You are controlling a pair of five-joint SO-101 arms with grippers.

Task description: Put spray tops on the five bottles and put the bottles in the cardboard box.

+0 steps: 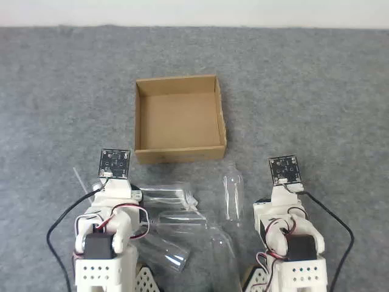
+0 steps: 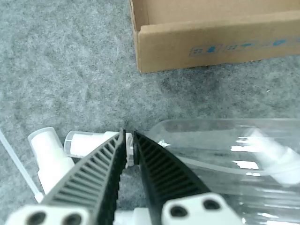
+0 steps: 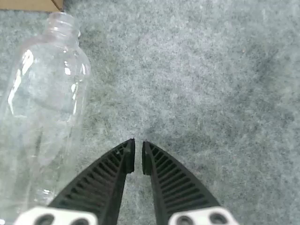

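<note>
My left gripper (image 2: 130, 137) nearly closed, thin slit, tips at white spray top (image 2: 89, 142), contact unclear, clear bottle (image 2: 225, 154) alongside. My right gripper (image 3: 138, 145) same thin slit, empty, over grey carpet (image 3: 211, 70) beside uncapped bottle (image 3: 42, 108).

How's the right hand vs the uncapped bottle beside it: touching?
Apart. The right wrist view shows bare carpet between the right hand and the bottle.

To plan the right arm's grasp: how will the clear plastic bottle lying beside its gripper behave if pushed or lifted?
Lying on its side and round, the clear plastic bottle would probably roll when nudged. It looks empty and thin-walled, so likely light, and may dent if squeezed.
</note>
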